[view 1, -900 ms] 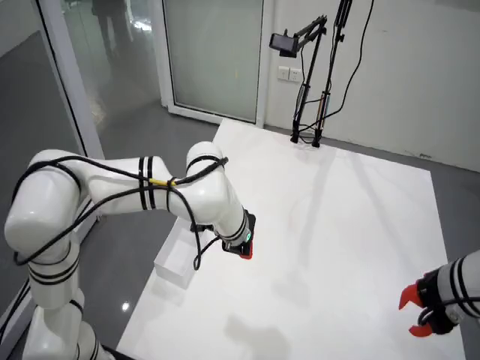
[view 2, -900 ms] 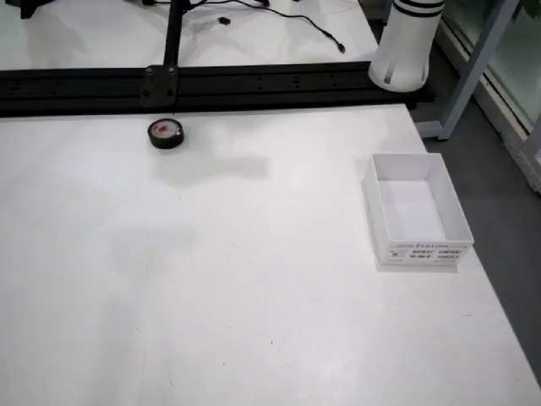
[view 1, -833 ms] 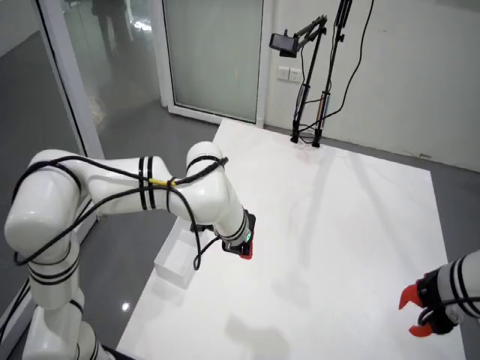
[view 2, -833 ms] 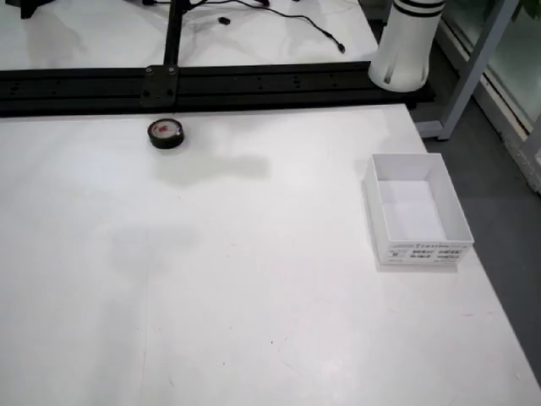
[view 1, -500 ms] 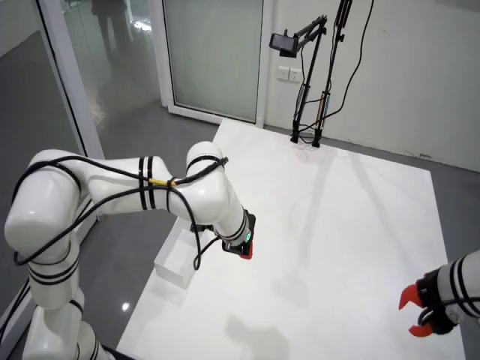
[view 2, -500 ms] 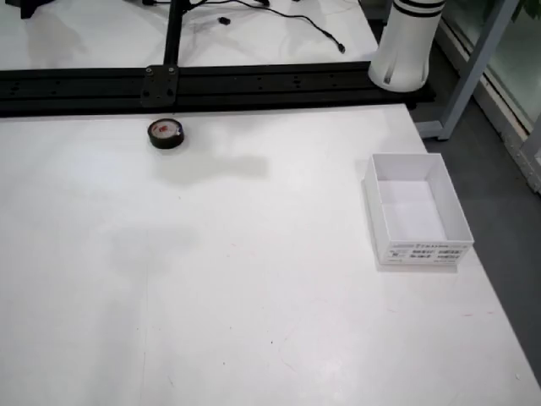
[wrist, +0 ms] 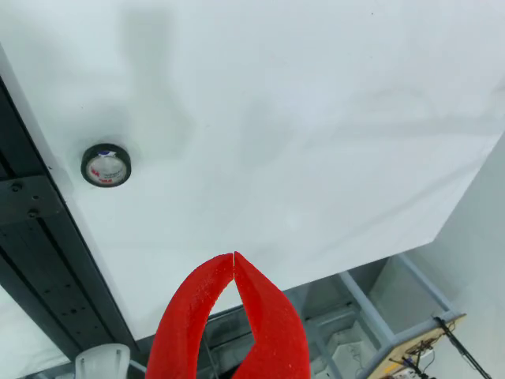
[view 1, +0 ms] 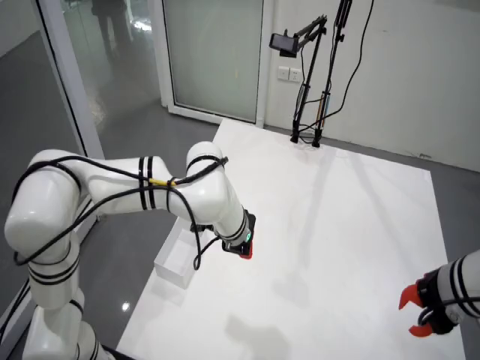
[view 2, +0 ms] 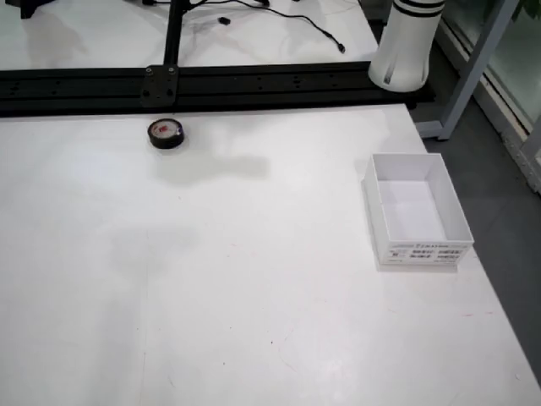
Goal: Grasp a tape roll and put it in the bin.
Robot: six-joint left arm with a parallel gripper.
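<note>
Tool: my tool [wrist: 234, 257] has two red fingers [wrist: 189, 316] with a matte, slightly grainy surface, curved like a beak; their tips are pressed together with nothing between them, as seen in the view that rides on the tool.
Tool height: in the view from the room's corner it [view 1: 245, 248] hangs in the air over the desk's edge, well clear of the surface.
Desk: the desk [view 2: 254, 279] is a flat, smooth white sheet with a faint sheen and soft grey shadows across it.
Tape roll: the tape roll [wrist: 106, 165] is a small black ring lying flat, with a pale label and a red mark in its middle; in the view from above it [view 2: 166, 133] sits close to the desk's far edge, just beside the black rail, well apart from my tool.
Bin: the bin [view 2: 417, 209] is a white, thin-walled rectangular box, open on top, with a printed label on its near wall; in the view from above it stands at the desk's right side, well apart from the tape roll.
Rail: a black metal rail [view 2: 254, 85] with bolt heads runs along the far edge, an upright black post [view 2: 176, 38] rising from it near the roll.
Other arm: a second arm's red gripper [view 1: 420, 315] shows at the lower right of the view from the room's corner.
In the way: only bare desk lies between the roll and the bin.
</note>
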